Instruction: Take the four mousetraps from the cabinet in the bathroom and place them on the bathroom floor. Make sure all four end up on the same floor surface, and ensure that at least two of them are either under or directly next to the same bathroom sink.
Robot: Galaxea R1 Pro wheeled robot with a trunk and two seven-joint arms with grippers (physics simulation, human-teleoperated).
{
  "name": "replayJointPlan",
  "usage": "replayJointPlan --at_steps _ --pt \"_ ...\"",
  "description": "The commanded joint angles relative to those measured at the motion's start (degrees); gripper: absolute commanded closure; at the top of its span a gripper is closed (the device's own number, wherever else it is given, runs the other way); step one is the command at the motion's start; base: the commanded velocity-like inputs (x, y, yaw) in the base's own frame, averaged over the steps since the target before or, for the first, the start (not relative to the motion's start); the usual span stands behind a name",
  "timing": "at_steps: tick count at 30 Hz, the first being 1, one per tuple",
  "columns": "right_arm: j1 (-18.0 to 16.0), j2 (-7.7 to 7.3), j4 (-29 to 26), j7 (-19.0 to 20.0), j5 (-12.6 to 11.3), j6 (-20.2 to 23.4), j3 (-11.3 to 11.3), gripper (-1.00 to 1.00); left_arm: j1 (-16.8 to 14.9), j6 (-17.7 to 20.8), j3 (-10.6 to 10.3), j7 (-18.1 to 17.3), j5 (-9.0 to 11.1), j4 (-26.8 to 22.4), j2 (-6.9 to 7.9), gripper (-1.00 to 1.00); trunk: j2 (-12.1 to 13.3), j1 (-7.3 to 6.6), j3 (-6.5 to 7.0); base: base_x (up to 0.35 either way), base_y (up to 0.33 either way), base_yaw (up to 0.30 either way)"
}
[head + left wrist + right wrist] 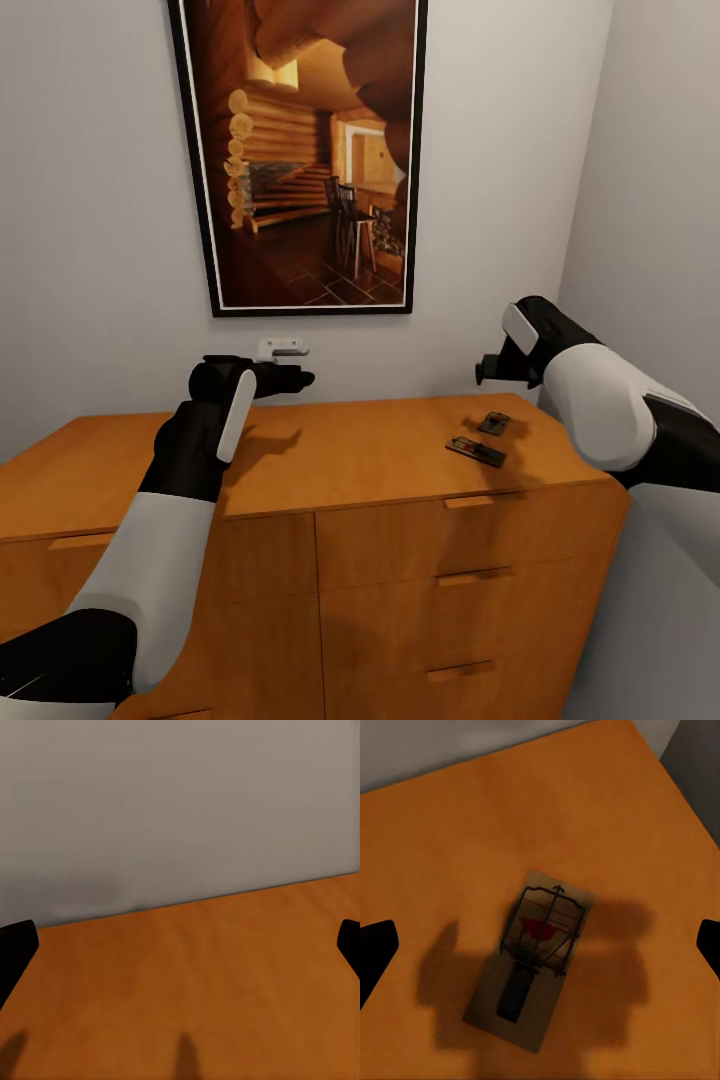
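Two mousetraps lie on top of the orange-brown cabinet (330, 460) near its right end: one (494, 423) further back, the other (476, 451) nearer the front edge. My right gripper (490, 371) hovers above them, open. In the right wrist view one mousetrap (531, 960) with dark wire and a red spot lies centred below the open gripper (540, 949), its fingertips (375, 952) wide apart and clear of the board. My left gripper (292, 378) hangs open over the bare cabinet top (195, 982) near the back wall, holding nothing.
A large framed picture (305, 150) hangs on the grey wall behind the cabinet, with a small white wall fitting (281, 348) below it. A side wall (650, 200) stands close to the cabinet's right end. The drawer fronts (450, 580) with bar handles are shut.
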Motion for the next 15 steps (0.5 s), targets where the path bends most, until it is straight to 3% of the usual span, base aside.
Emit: replayJointPlan --at_steps 1,15 --pt "-0.09 -0.01 0.04 0.06 0.53 0.22 -0.5 -1.0 -0.05 0.23 -0.01 0.24 0.43 -0.05 0.0 -1.0 -0.03 -0.01 -0.07 0.0 0.0 0.0" --pt "-0.17 0.22 0.82 0.07 0.4 0.22 -0.71 -1.0 -0.05 0.16 -0.01 0.24 0.45 -0.09 -0.02 -1.0 -0.03 -0.01 -0.07 0.0 0.0 0.0"
